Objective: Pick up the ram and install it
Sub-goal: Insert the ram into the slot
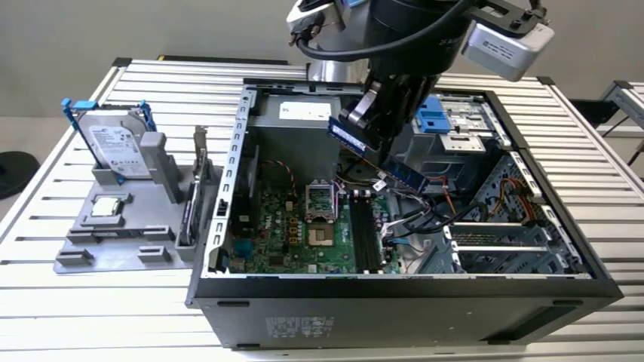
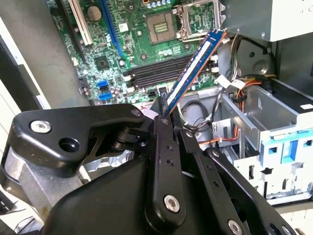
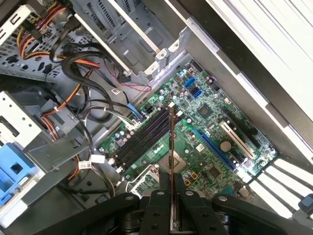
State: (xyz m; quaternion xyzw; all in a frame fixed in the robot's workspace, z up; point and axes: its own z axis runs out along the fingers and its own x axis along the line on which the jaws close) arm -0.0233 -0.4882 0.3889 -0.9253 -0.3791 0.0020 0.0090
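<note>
Ribbed metal table (image 1: 60,302) | open case (image 1: 403,309) | gripper (image 2: 163,113) clamped on flat blue ram (image 2: 193,67) over green motherboard (image 2: 117,49)

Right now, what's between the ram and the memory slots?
Nothing: in the second wrist view the ram hangs over the memory slots with open air between.

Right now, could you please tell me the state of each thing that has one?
Claw: shut on the ram.
Ram: held above the motherboard, not seated.
Memory slots: empty.
Processor socket: open, no chip.
Computer case: side open.
Hard drive: upright in its grey stand.
</note>
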